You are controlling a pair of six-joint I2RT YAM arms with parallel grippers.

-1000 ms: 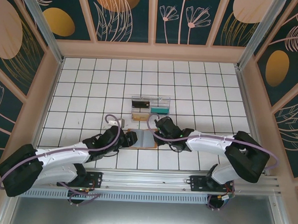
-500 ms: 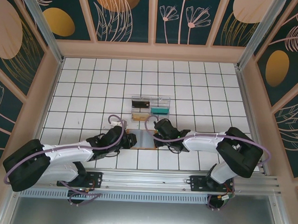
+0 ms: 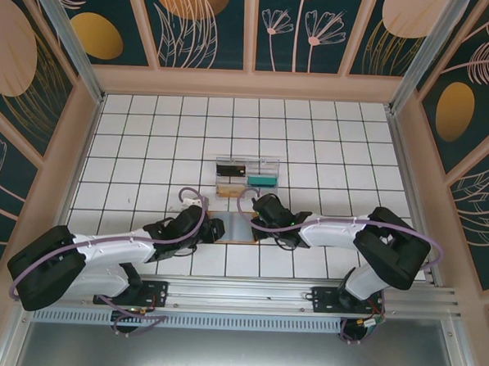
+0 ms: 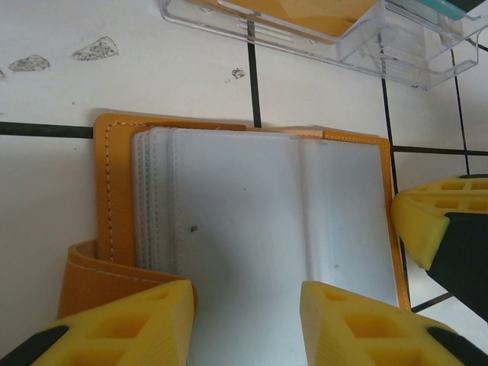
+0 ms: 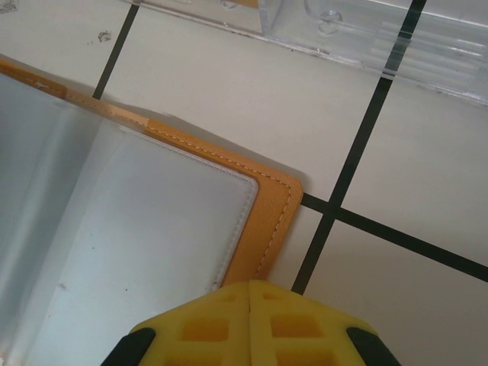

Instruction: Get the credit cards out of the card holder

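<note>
Card holder (image 4: 252,221) is lying open flat on the white tiled surface (image 5: 229,84), right between the two arms and just in front of the clear plastic tray (image 4: 320,30). The left end effector (image 4: 245,309) is released, its yellow fingers spread on either side of the holder's near edge with nothing gripped. The right end effector (image 5: 250,305) is clenched, its pads pressed together with nothing visible between them, sitting by the holder's right-hand corner.

If I were doing this step, I'd use the clenched side to pin that corner down so the thing can't skate on the glossy tile. Then I'd slide one left finger into a sleeve opening and pull the card out along the sleeve, not upward.

Material-wise, the cover is tan-orange and leathery, with neat stitching and rounded corners. A stack of pale, floppy, translucent plastic sleeves (image 4: 198,198) sits inside. They look slick and thin, so they'd be easy to pinch by mistake. I honestly can't tell whether there's a card in them. The tray is hard and see-through, with dividers.
</note>
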